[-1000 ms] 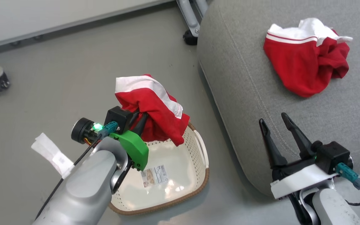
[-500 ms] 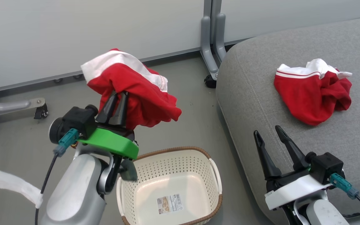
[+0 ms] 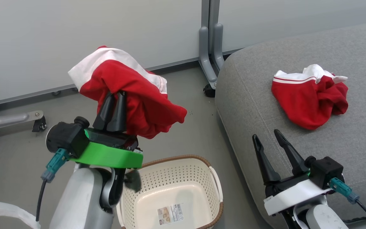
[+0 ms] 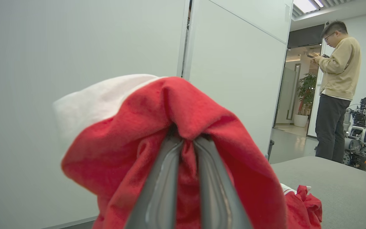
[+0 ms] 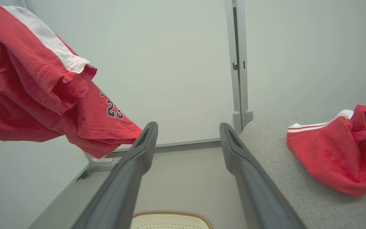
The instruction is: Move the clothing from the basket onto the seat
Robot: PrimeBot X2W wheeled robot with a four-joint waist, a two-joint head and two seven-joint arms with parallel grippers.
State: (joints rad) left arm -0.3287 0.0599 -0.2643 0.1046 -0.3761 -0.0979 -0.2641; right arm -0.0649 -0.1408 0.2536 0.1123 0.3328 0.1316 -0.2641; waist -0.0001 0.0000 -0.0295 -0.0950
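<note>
Upon seat (image 3: 249,105), one garment (image 3: 303,101), second garment (image 3: 138,95) held

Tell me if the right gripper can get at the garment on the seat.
Likely yes: the right gripper is open and empty, and only bare seat lies between it and the garment.

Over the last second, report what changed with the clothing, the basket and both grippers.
The left gripper, shut on one red garment, raised it from the basket's rim to well above the basket; the head camera tilted up as well. Nothing was grabbed or released. Unchanged: the other garment lies crumpled on the seat, the right gripper is open and empty, and the basket holds just its paper label.
</note>
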